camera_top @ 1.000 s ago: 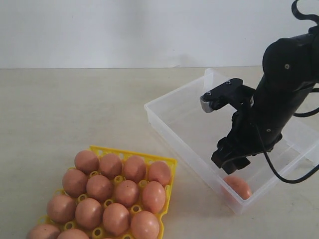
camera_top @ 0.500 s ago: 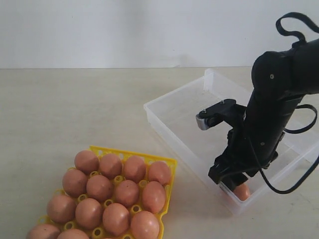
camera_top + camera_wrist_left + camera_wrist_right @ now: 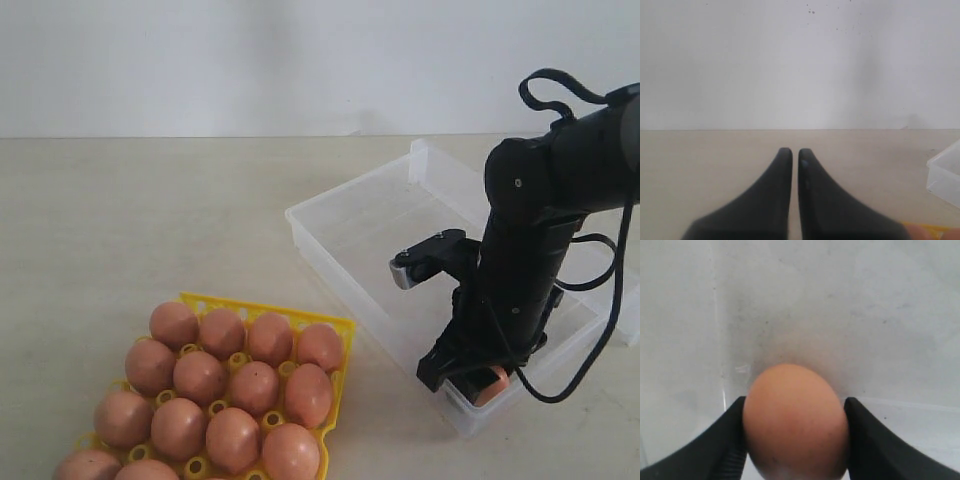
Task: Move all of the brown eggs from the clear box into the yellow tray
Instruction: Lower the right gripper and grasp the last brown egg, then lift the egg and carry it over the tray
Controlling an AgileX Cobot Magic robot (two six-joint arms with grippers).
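1. Brown and faintly speckled, one brown egg (image 3: 796, 422) was seen in the near corner of the clear box (image 3: 345, 230); no other egg was visible there.
2. It was flanked by the right gripper (image 3: 795, 407), whose fingers (image 3: 730, 440) were pressed against both its sides. The egg was thus gripped, though whether it was clear of the floor could not be told.
3. The left gripper (image 3: 791, 156) was held closed and empty, away from the box.
4. The yellow tray (image 3: 262, 308) was largely filled with other brown eggs (image 3: 200, 378).
5. The pick-up of what was judged the last egg was in hand. Next, a straight lift over the box wall and a gently held carry to a free cup would be called for.
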